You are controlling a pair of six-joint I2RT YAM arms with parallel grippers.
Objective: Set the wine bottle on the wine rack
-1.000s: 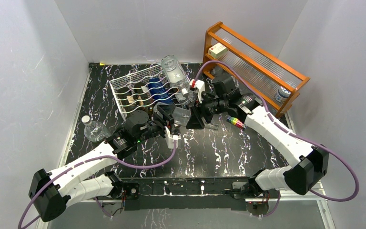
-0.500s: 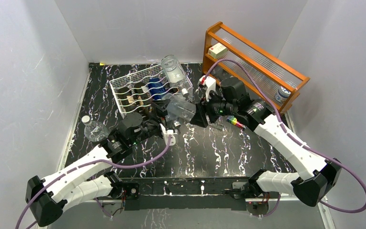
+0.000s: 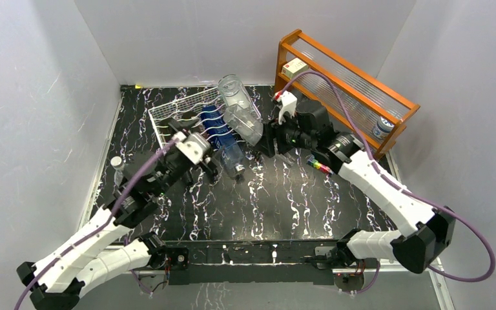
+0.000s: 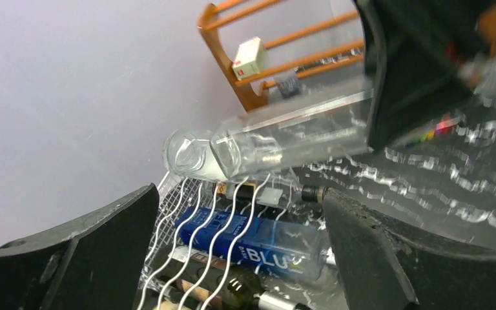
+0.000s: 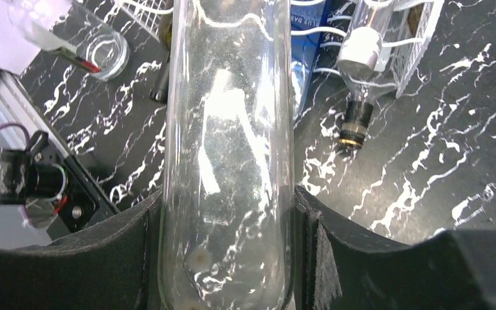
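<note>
The wine bottle (image 3: 250, 129) is clear glass. My right gripper (image 3: 268, 139) is shut on its body (image 5: 226, 129), fingers (image 5: 135, 258) pressed to both sides. It lies slanted over the right end of the white wire wine rack (image 3: 168, 123), above the wavy top rods (image 4: 187, 226); the wine bottle (image 4: 297, 139) runs into the right gripper's black jaws. My left gripper (image 3: 208, 169) stands open in front of the rack, nothing between its fingers (image 4: 103, 252). In the left wrist view the left gripper (image 4: 237, 213) frames a blue bottle (image 4: 258, 242) in a lower cradle.
Another clear bottle (image 3: 232, 90) lies on the rack's top, and darker bottles (image 4: 252, 294) fill lower cradles. An orange wooden shelf (image 3: 342, 84) stands at the back right with a small box (image 3: 294, 66). A small clear bottle (image 3: 117, 169) stands at the left.
My left gripper has let go of the wine bottle, opened, and drawn back to the left. The right gripper has carried the bottle up and back over the rack's right end.
</note>
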